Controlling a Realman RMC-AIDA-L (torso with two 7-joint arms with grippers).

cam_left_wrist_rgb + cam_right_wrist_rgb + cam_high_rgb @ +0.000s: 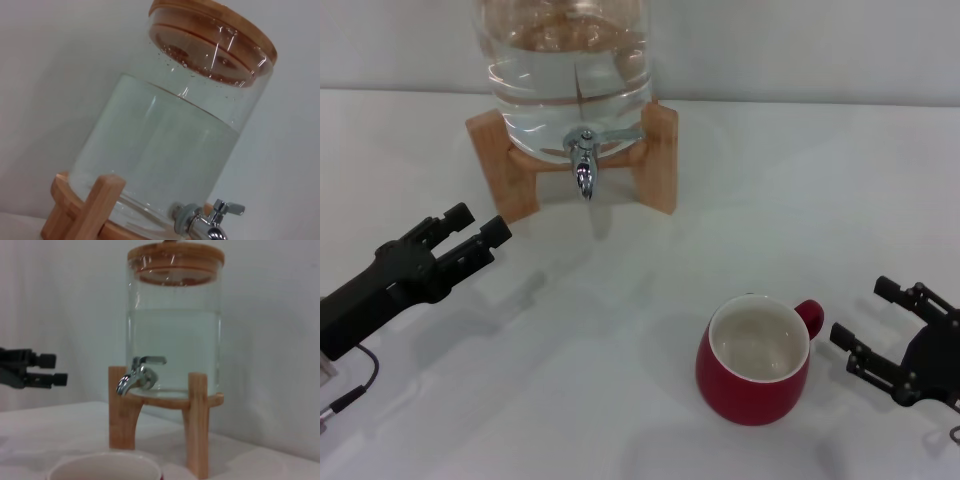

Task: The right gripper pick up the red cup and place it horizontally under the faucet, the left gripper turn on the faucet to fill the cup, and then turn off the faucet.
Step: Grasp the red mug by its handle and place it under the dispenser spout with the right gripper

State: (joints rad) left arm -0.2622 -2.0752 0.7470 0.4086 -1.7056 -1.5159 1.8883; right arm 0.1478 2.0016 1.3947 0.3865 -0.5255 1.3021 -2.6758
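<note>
Head view w/ both wrist views, start of pick step. The red cup (pixel 754 364) stands upright on the white surface (pixel 620 400), near the robot's right side and well apart from the faucet (pixel 584 168); nothing holds it. Cup axis is vertical, mouth up, off-white inside showing and apparently empty; loop handle points toward the robot's right and slightly away, i.e. toward the right gripper (pixel 866 326). That gripper sits low just beside the cup on the handle side, fingers spread, not touching it. The left gripper (pixel 478 229) hovers left of the wooden stand (pixel 658 155), fingers apart w/ nothing between them, tips aimed toward the jar; it also shows in the right wrist view (pixel 52 370).

Step in hand, as judged: approach for the grasp; cup not yet lifted, faucet untouched, no stream at the spout. Next move prob. calls for the right gripper to close in on the cup handle, lift, then carry it below the spout. Spout points down; lever (pixel 152 360) lies sideways. The glass jar (pixel 165 150) is water-filled to approx. three quarters, bamboo lid (pixel 175 252) on.
</note>
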